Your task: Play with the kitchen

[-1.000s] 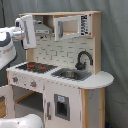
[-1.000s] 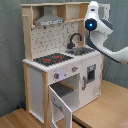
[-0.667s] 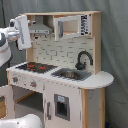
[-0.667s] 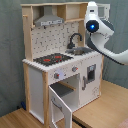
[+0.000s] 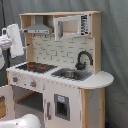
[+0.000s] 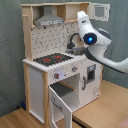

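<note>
- We see the kitchen (image 5: 60,75) (image 6: 60,65) upright on a wooden table (image 6: 100,107), lower oven door (image 6: 62,102) hanging open.
- Arm (image 6: 97,42) raised beside the hob (image 6: 52,59), touching nothing.
- Hand state: open, holding nothing.

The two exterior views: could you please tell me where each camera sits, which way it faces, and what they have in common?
First exterior view: off the kitchen's sink end, facing its front at an angle; the white arm shows at the first exterior view's left edge.
Second exterior view: off the hob end, facing the front from the opposite angle; the arm crosses in front of the sink side, and a lower door stands open.
Shared: both show the kitchen, its hob, black faucet, and the arm.
</note>
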`<control>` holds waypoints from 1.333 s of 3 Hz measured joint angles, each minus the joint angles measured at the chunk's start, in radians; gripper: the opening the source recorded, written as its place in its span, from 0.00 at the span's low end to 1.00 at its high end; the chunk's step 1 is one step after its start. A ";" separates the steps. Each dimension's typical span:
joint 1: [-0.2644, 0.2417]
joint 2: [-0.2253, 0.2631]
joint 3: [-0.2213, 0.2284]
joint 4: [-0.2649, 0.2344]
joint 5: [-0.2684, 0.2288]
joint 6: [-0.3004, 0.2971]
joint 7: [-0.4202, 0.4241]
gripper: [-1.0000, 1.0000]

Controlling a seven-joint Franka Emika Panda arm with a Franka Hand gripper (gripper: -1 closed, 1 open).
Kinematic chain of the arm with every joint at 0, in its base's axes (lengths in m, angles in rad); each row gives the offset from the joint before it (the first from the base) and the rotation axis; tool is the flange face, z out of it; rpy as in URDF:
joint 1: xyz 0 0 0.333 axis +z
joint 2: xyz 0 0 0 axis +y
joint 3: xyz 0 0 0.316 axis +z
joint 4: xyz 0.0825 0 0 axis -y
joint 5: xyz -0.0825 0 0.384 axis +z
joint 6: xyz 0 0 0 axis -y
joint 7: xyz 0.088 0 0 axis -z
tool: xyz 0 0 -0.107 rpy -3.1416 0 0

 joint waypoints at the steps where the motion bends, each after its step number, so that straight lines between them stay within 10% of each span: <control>1: 0.028 -0.041 0.021 0.007 0.000 0.025 -0.089 1.00; 4: 0.155 -0.065 0.131 0.041 -0.116 0.120 -0.294 1.00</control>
